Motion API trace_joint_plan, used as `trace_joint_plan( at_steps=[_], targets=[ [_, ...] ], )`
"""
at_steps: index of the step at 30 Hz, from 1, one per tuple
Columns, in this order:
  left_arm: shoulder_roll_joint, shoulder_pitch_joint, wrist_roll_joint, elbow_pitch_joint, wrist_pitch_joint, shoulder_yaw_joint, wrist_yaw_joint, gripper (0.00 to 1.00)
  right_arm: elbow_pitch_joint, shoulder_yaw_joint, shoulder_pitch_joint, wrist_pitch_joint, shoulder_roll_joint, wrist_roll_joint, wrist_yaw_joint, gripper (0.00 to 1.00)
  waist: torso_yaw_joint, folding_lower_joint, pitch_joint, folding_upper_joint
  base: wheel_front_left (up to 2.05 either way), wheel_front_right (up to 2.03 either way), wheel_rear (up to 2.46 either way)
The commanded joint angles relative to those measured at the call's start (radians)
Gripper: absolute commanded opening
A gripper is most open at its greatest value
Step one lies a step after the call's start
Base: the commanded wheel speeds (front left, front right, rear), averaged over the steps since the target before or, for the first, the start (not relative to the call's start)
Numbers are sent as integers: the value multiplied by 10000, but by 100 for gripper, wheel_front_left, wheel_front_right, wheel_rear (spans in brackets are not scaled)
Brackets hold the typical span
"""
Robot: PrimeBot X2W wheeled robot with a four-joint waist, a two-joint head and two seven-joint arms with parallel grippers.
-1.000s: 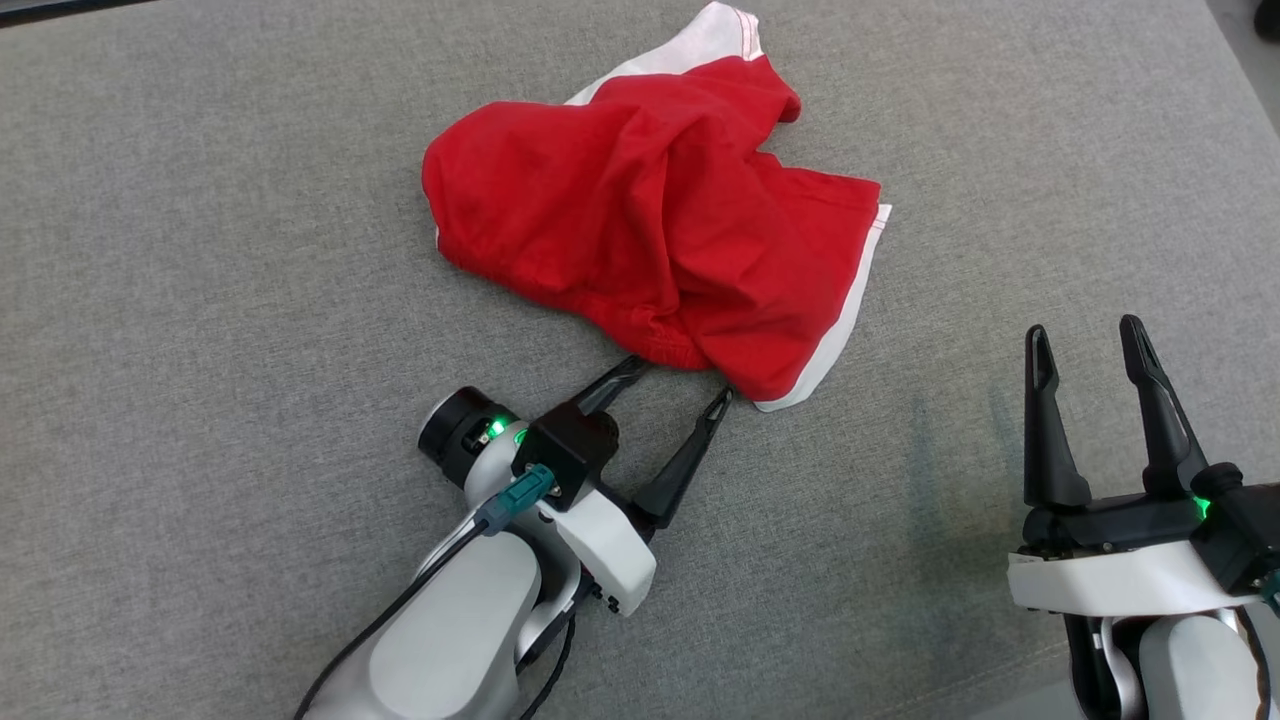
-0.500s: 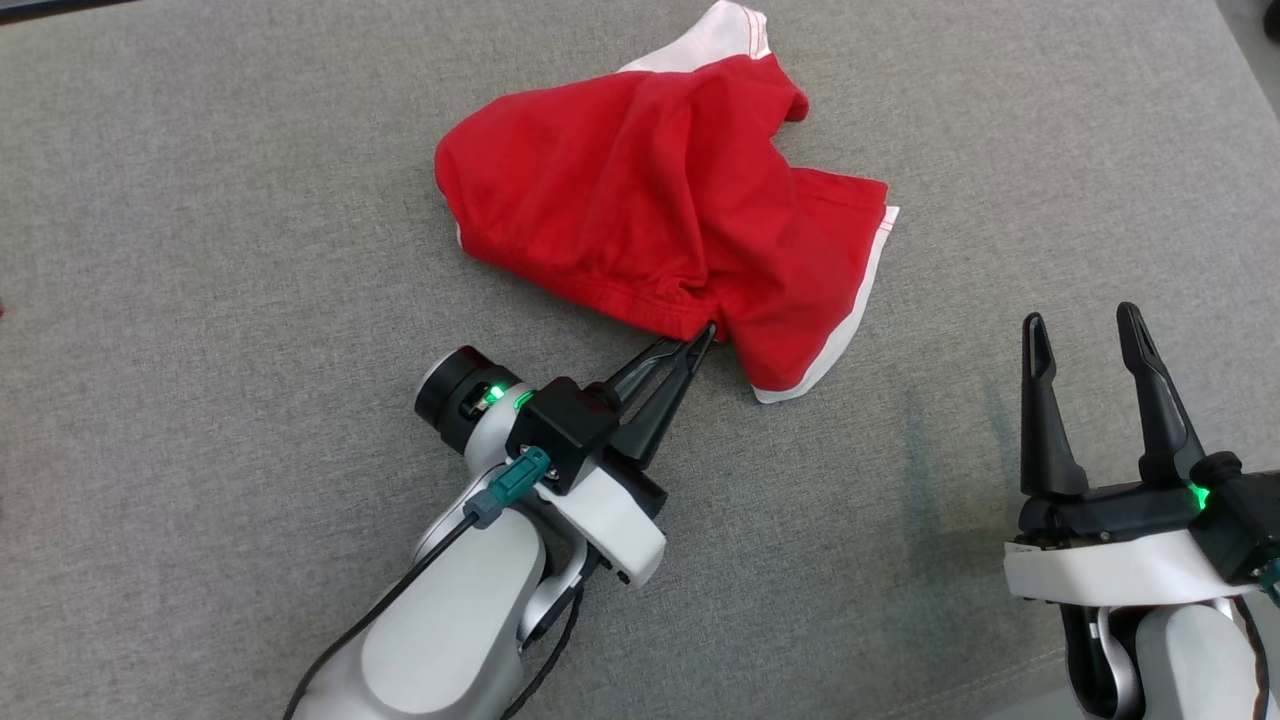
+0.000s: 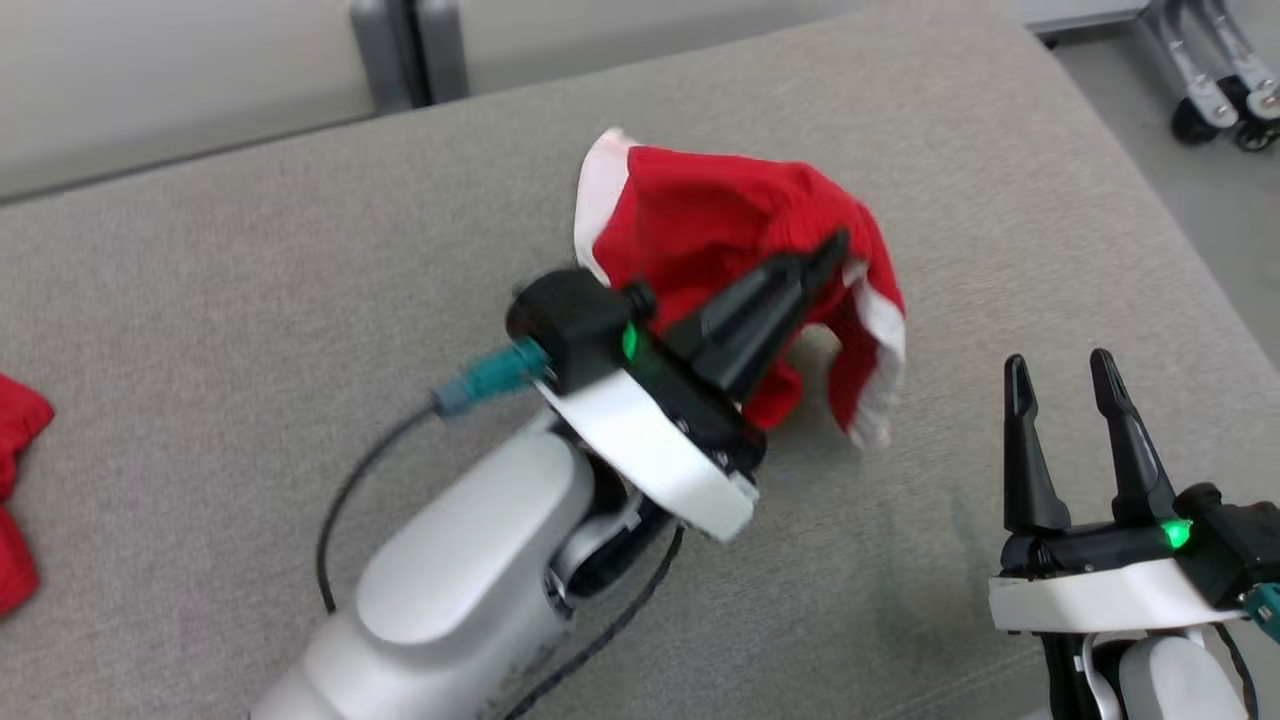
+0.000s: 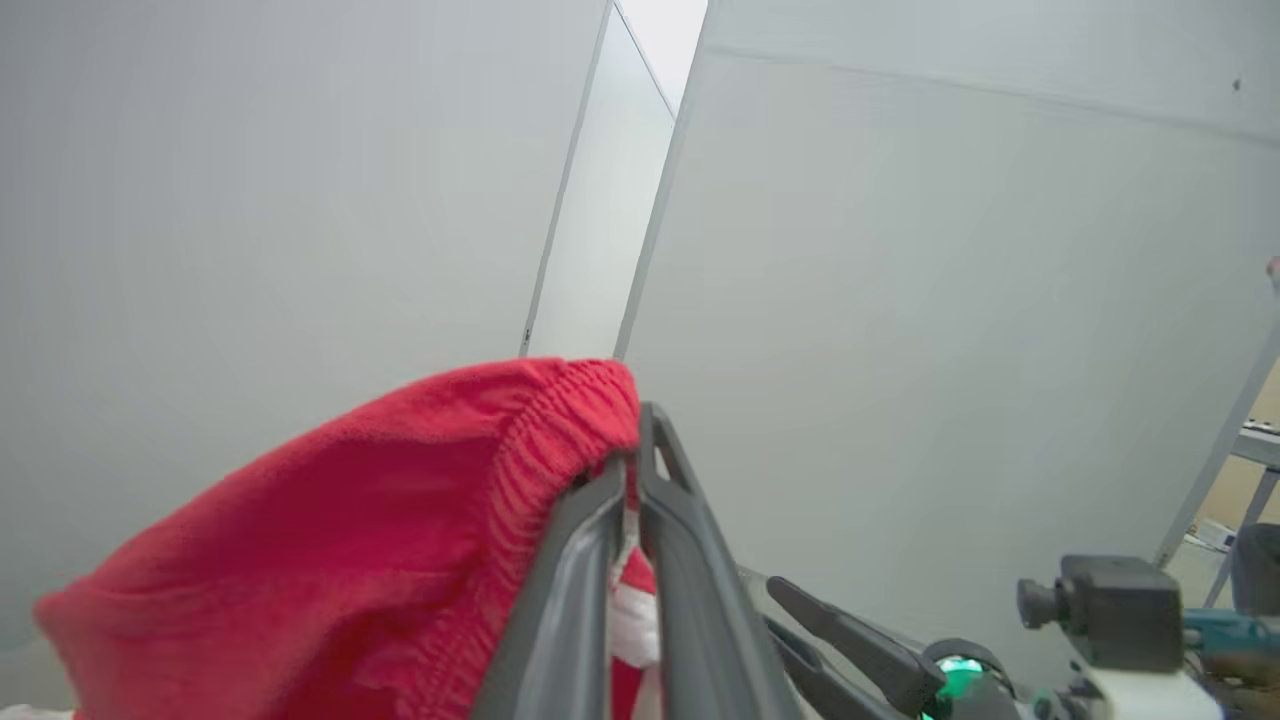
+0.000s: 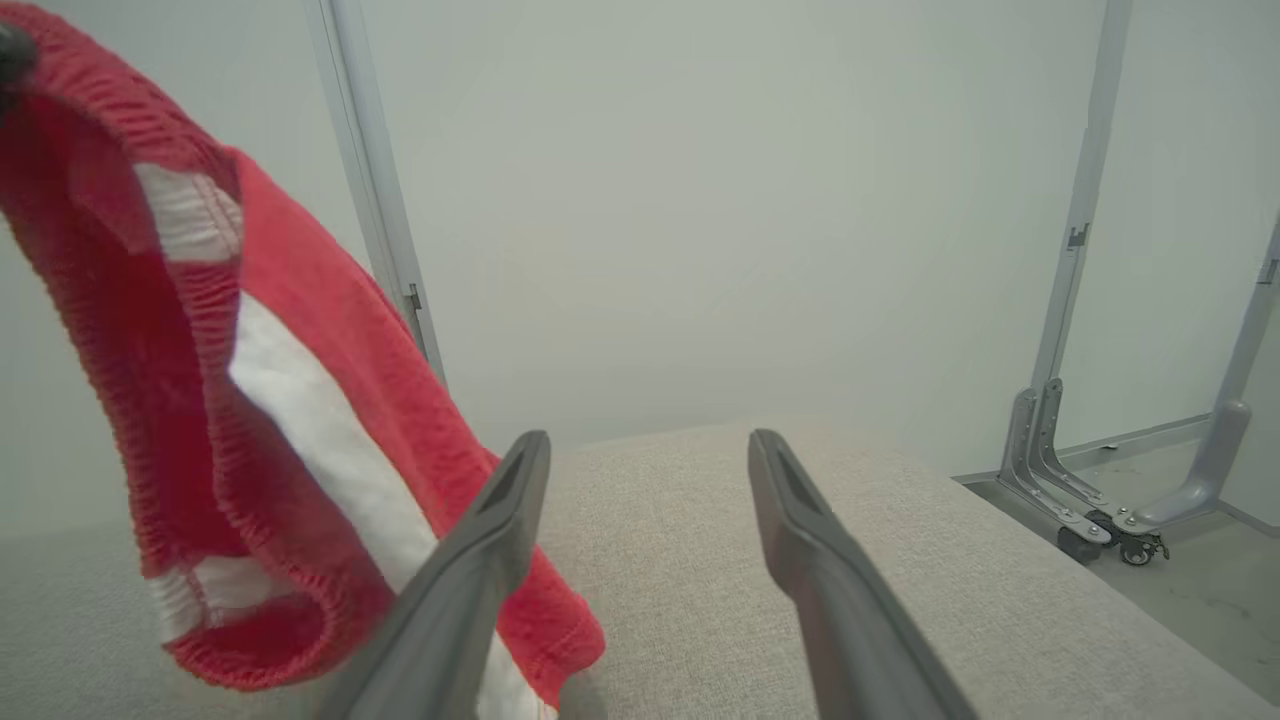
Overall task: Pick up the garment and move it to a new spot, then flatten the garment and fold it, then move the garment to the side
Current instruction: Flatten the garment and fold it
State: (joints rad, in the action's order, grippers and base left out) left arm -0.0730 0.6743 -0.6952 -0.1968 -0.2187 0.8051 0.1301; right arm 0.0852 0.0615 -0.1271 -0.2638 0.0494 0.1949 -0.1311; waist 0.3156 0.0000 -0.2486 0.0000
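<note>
In the head view, the left gripper (image 3: 830, 252) has its two dark fingers pressed together on the red garment (image 3: 700, 210). It holds the garment up over the grey padded surface (image 3: 250, 260), a little beyond the middle. The cloth drapes in loose folds around the fingers, with a white-trimmed edge (image 3: 885, 330) hanging down on the right; I cannot tell whether the lowest fold touches the surface. The right gripper (image 3: 1058, 368) rests at the lower right with its fingers spread, holding nothing and well apart from the cloth. Another piece of red cloth (image 3: 15, 440) lies at the far left edge. In the left wrist view, the left gripper (image 4: 630, 462) pinches the gathered elastic band (image 4: 560, 420), and the rest of the garment (image 4: 330, 570) sags away to the left. This suggests light, limp fabric that will not keep any shape by itself. The ribbed band looks like the firmest place to grip, since it is thicker and less likely to slip than the thin body cloth. In the right wrist view, the right gripper (image 5: 648, 440) is open over the surface (image 5: 700, 560). The garment (image 5: 110, 330) hangs just to its left, showing a white side stripe (image 5: 300, 420) and a stitched hem. That hem looks like a sensible second hold for spreading the cloth flat.
</note>
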Motion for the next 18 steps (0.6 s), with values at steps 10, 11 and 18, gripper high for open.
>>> trace_joint_plan(
  at_steps=[10,11,18],
  targets=[
    [-664,-1150,-2484,675,1778,-1629,-1538,0,-45,-333,403,-12,14,-69,7,100,230,0,691,0,0,0,0],
    [-795,-1390,-2530,554,1867,-1599,-1618,0,-30,-329,415,-12,11,-153,5,100,122,0,649,0,0,0,0],
    [-993,-2183,-1908,-1506,561,-1572,-1669,33,122,-239,435,-12,24,-479,7,100,-441,0,500,0,0,0,0]
  ],
)
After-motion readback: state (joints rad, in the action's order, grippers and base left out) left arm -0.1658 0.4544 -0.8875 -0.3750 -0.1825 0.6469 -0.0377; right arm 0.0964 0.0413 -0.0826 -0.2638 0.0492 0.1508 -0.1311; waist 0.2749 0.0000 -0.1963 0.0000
